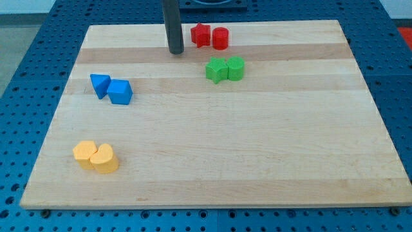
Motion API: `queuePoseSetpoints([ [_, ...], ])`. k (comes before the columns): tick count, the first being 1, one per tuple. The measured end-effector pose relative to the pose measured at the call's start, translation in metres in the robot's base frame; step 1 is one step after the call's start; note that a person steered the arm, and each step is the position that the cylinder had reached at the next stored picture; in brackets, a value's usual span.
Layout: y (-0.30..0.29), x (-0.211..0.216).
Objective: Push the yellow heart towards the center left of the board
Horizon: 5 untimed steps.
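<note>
Board (257, 161) is basically the only thing holding stuff, and it's got four pairs sitting on it. Yellow heart (104, 159) is down at the view's bottom left, touching a yellow block (84, 154) whose shape I can't make out. My tip (176, 51), a plain rod with nothing to open or shut, sits near the view's top, just left of the red pair (210, 37), well apart from the heart. Blue pair (111, 88) is mid-left, green pair (225, 69) near top centre.
</note>
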State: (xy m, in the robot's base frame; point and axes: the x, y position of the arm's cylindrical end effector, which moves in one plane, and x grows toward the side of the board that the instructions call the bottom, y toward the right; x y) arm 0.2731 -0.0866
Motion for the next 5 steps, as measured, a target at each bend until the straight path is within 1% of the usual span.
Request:
queuePoseSetpoints([
  [2, -0.021, -0.023],
  [3, -0.019, -0.044],
  [4, -0.004, -0.066],
  [5, 0.014, -0.079],
])
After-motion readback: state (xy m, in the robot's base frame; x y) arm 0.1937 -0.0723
